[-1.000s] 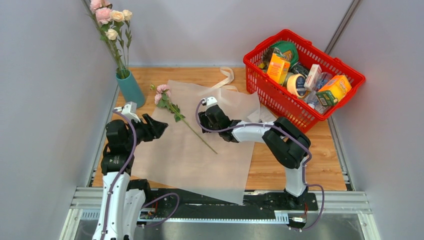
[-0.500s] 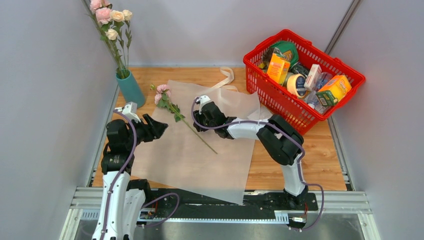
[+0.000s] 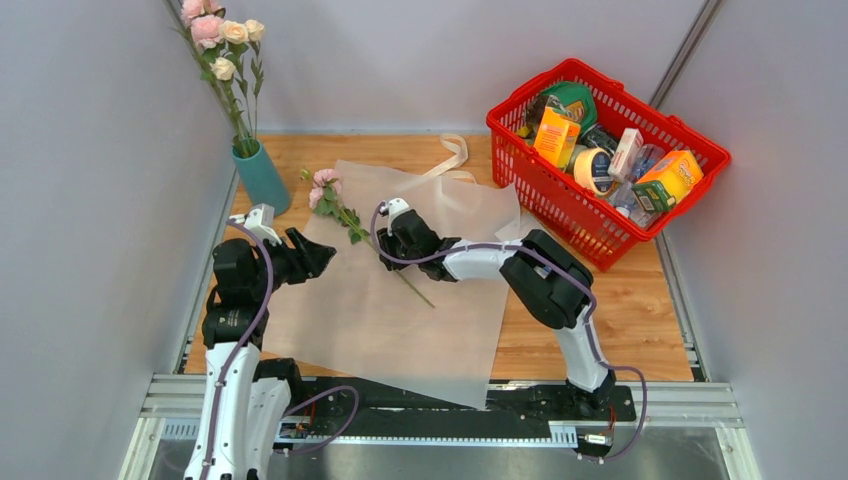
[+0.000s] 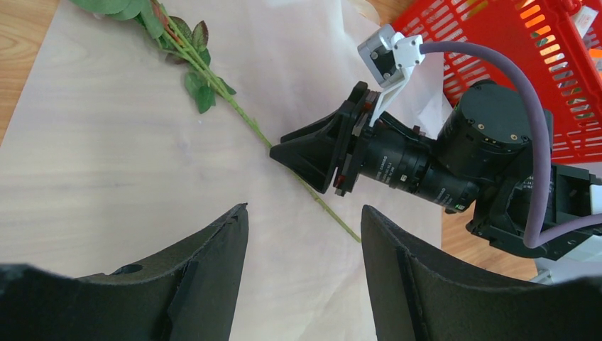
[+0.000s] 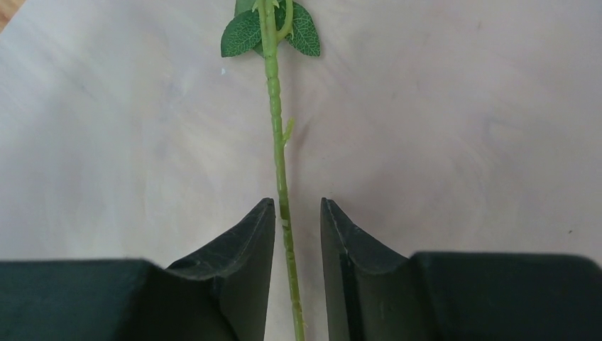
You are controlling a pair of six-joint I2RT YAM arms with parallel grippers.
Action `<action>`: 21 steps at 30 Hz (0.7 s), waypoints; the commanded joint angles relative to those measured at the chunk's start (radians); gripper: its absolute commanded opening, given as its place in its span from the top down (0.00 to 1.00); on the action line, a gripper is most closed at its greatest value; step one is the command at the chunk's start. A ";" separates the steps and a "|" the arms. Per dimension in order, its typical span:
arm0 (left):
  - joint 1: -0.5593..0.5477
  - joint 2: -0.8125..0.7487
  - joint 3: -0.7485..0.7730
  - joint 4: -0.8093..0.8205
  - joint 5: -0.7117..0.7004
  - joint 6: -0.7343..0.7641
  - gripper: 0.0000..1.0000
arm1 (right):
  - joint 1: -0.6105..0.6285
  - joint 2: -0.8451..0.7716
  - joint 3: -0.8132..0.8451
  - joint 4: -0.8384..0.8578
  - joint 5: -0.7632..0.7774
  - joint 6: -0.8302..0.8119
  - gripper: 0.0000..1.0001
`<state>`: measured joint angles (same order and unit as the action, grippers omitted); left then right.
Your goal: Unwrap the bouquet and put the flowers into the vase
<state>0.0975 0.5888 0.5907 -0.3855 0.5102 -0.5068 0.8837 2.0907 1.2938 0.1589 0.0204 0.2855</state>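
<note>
White paper [image 3: 380,320] bears one flower [image 3: 345,218], bloom far-left, stem-end near-right.

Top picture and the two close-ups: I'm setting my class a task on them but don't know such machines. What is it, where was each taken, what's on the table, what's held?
Two robot arms are bolted at the table's near edge, each ending in a two-finger end effector. The wide picture looks down from above and behind; the other two come from wrist cameras, each showing its own dark fingers. On the table: a sheet of paper with one rose on it, a ribbon, a full red basket, a teal vase holding flowers. The left end effector is open and empty. The right end effector's fingers stand either side of the rose's stem, not pinching, so nothing is held.
</note>
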 commanded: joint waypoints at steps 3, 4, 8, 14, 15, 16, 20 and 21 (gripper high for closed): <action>-0.004 -0.007 0.009 0.005 -0.004 0.016 0.33 | 0.027 0.035 0.053 -0.045 0.090 -0.019 0.68; -0.004 -0.012 0.009 0.005 -0.002 0.017 0.33 | 0.031 0.038 0.058 -0.051 0.096 -0.022 0.68; -0.004 -0.012 0.009 0.007 -0.006 0.016 0.33 | 0.043 0.057 0.067 -0.068 0.124 -0.035 0.69; -0.004 -0.012 0.009 0.005 -0.006 0.017 0.33 | 0.049 0.060 0.073 -0.082 0.159 -0.037 0.84; -0.004 -0.012 0.011 0.005 -0.004 0.016 0.33 | 0.050 0.052 0.071 -0.082 0.162 -0.039 0.87; -0.004 -0.012 0.009 0.007 -0.006 0.016 0.33 | 0.052 0.048 0.071 -0.082 0.162 -0.040 0.90; -0.004 -0.010 0.009 0.007 -0.006 0.016 0.33 | 0.055 0.003 0.075 -0.082 0.164 -0.040 1.00; -0.004 -0.010 0.009 0.007 -0.004 0.016 0.33 | 0.055 -0.009 0.075 -0.082 0.162 -0.037 1.00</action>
<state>0.0975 0.5861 0.5907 -0.3855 0.5106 -0.5068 0.9295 2.1269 1.3437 0.1055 0.1642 0.2554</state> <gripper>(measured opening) 0.672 0.022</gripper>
